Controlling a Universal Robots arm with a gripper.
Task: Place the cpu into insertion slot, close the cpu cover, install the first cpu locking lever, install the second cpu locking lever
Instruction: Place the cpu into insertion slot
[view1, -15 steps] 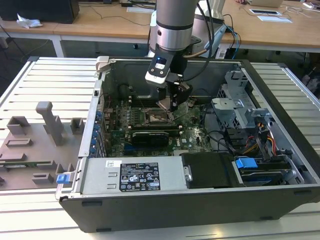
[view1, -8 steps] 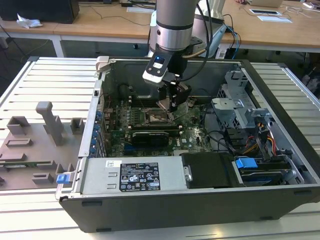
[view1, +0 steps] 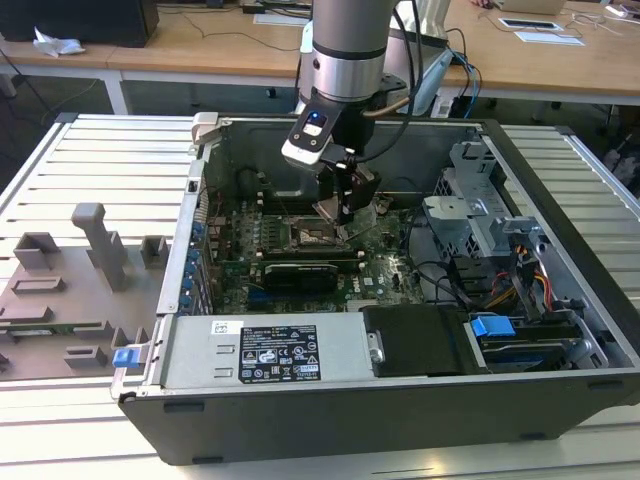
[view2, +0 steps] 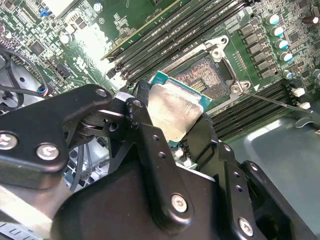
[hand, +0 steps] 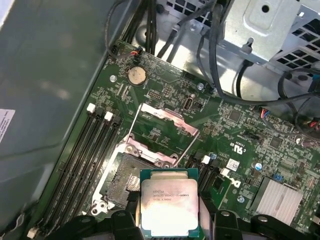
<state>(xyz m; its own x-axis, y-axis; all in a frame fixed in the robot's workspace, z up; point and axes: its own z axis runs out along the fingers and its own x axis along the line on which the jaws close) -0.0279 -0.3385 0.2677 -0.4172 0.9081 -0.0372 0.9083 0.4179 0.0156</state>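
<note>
**Overview.** We see a slatted metal table (view1: 80, 150) bearing an open computer case (view1: 330, 420), which lies on its side with the interior facing up. On the table, at the exterior view's left of the case, lies a grey moulded tray (view1: 60, 290). The arm (view1: 348, 50) reaches down into the case from above. Along the near wall of the case sits the power supply (view1: 265, 350), a pale box with a label. Towards the exterior view's right stands a metal drive cage (view1: 480, 215). The green board (view1: 395, 270) covers the floor of the case.

**Gripper.** The gripper (view1: 342, 205) hangs low over the middle of the board. In both wrist views its black fingers (view2: 142, 125) press in from either side on the cpu (hand: 170, 202). They clamp it by two opposite edges, so the gap between them is no wider than the chip. The cpu's silvery top faces the cameras, and its green rim shows around the edge.

**Socket.** The cover (hand: 170, 117) stands swung up off the slot (hand: 122, 182), and we look through its cut-out centre to the board behind. The slot lies bare, its dark contact field exposed within the metal edging. The cpu is held in the air just beside the slot and is not seated. In the second wrist view it overlaps one corner of the slot. Long black memory slots (hand: 82, 165) run alongside. A thin wire lever (view2: 272, 98) juts out from the slot's edge. Beyond the cover we note a coin cell (hand: 136, 75).
</note>
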